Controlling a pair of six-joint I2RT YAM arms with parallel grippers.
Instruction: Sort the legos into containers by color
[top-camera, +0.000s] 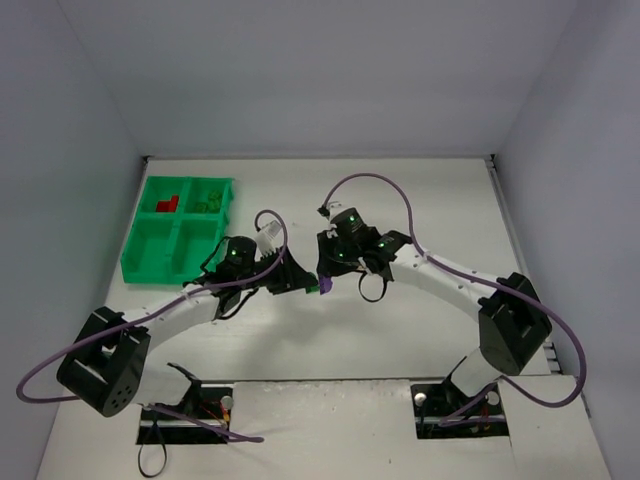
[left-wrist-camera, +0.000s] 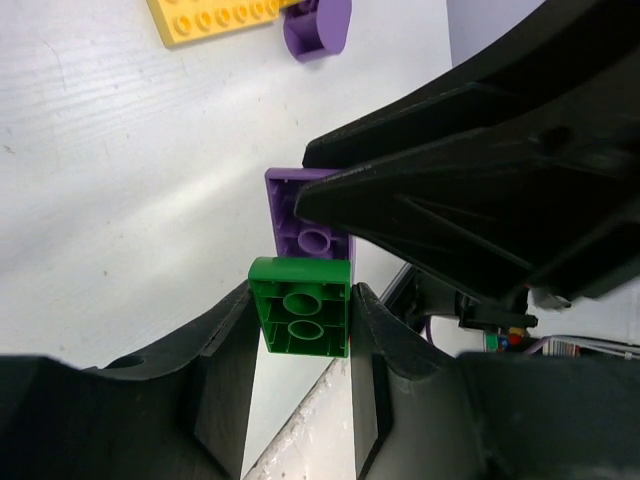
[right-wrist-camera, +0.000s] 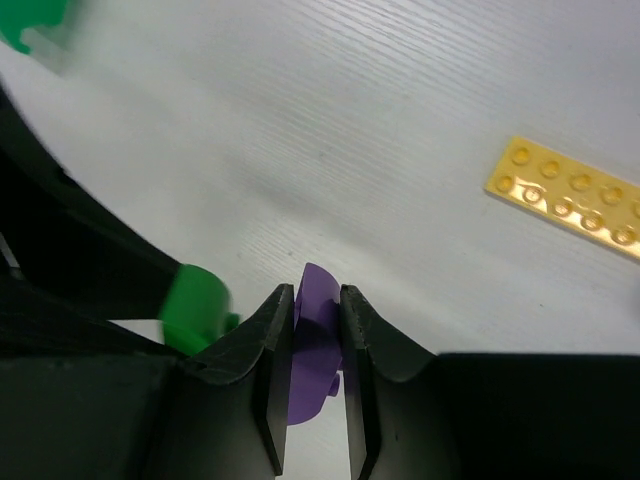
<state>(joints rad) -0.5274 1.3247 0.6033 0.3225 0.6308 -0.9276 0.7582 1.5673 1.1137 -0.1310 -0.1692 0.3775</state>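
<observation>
My left gripper (left-wrist-camera: 302, 300) is shut on a green brick (left-wrist-camera: 302, 320), gripped by its sides with its hollow underside facing the camera. A purple brick (left-wrist-camera: 300, 225) sits edge to edge against it. My right gripper (right-wrist-camera: 315, 295) is shut on that purple brick (right-wrist-camera: 318, 340), and the green brick (right-wrist-camera: 195, 308) shows just to its left. From above, both grippers (top-camera: 298, 280) (top-camera: 328, 278) meet at mid-table above the surface. The green tray (top-camera: 150, 262) stands at the back left, with red bricks (top-camera: 167, 204) in its far-left compartment and green bricks (top-camera: 209, 200) in its far-right one.
A yellow flat plate (left-wrist-camera: 215, 18) and a rounded purple brick (left-wrist-camera: 320, 28) lie on the white table beyond the grippers. The yellow plate also shows in the right wrist view (right-wrist-camera: 570, 195). The tray's two near compartments look empty. Grey walls close in the table.
</observation>
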